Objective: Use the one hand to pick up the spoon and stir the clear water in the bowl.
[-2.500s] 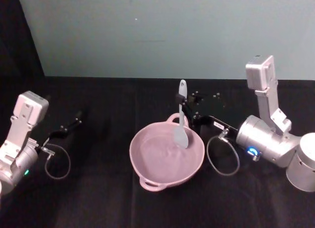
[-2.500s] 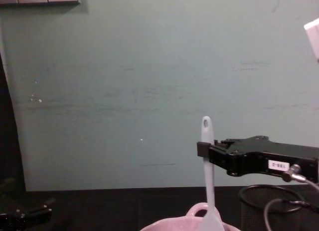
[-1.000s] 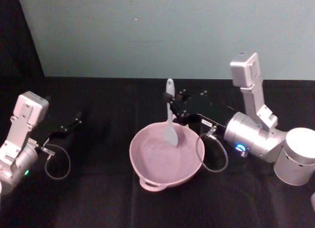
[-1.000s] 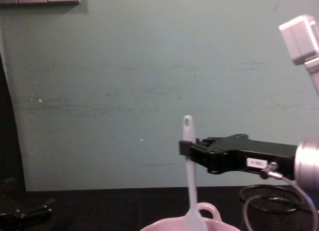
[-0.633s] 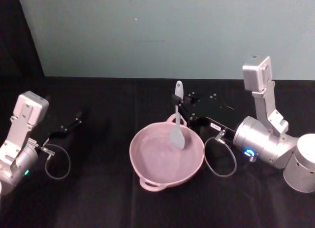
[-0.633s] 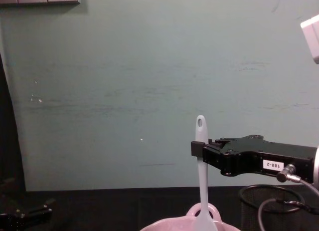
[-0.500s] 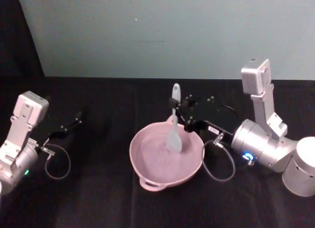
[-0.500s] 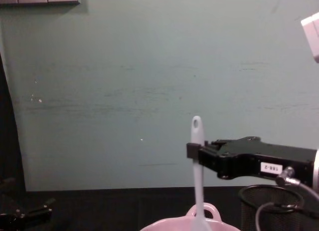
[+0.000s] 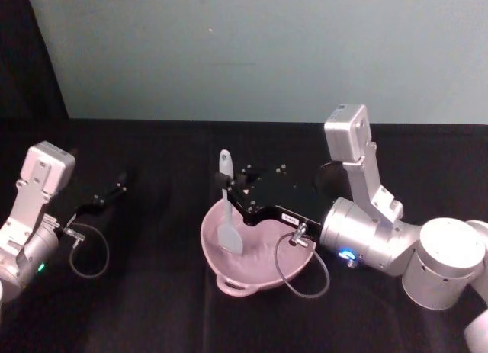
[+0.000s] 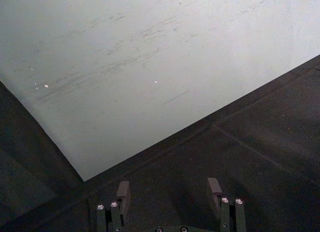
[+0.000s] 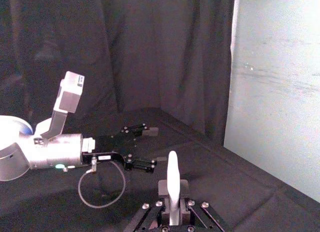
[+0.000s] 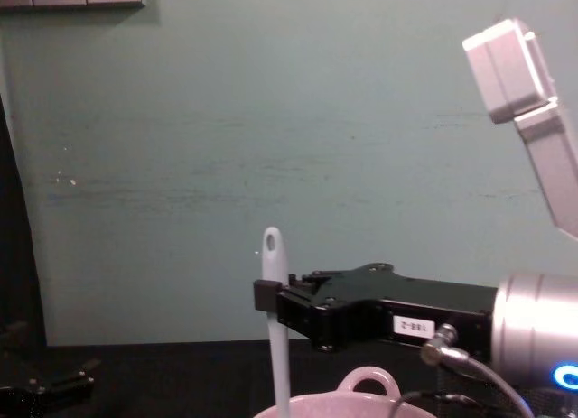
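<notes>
— Where's the spoon (image 9: 229, 229)?
— Upright; scoop down inside the bowl (image 9: 248, 271), near its left wall; the right gripper (image 9: 228, 193), above the bowl, is clamped on the handle.
— And the left gripper (image 10: 168, 187)?
— Well left of the bowl; jaws apart.

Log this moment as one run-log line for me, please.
phase: stir | right end effector: shut on spoon | spoon: upright, scoop in bowl | left end effector: open, parked left
</notes>
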Motion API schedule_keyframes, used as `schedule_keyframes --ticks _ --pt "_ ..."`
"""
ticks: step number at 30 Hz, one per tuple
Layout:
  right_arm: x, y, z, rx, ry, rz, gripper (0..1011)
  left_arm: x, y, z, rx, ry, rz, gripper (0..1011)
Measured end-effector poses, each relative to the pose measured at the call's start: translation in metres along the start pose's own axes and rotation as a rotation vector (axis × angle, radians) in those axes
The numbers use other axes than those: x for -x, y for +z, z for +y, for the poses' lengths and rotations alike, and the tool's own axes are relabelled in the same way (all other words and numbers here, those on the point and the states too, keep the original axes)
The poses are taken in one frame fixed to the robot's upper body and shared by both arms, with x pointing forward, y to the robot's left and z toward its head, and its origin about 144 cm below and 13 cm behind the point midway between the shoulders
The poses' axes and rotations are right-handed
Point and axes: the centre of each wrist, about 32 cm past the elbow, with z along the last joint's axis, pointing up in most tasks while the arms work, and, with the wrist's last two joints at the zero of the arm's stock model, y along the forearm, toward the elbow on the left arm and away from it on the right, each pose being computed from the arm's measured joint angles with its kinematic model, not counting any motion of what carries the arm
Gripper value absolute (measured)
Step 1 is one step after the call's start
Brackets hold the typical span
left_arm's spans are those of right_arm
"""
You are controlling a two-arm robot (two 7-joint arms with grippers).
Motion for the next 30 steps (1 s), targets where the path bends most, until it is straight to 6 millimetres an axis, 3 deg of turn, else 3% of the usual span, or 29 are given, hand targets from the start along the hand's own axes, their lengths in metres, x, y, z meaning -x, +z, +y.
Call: schedule_keyframes --ticks 6,13,21,30 --pt "-0.007 0.0 0.013 -0.006 0.002 0.0 112 0.0 0.0 0.0 0.0 0.0 0.0 1005" --pt "-0.02 -0.003 0.015 -0.006 -0.031 0.002 112 0.0 0.0 0.0 0.0 0.0 0.0 1005" --pt "-0.035 -0.002 -0.007 -0.011 -0.116 -0.005 112 0.0 0.0 0.0 0.0 0.0 0.0 1005" --pt "-0.034 -0.001 -0.025 -0.005 -0.143 -0.006 112 0.0 0.0 0.0 0.0 0.0 0.0 1005"
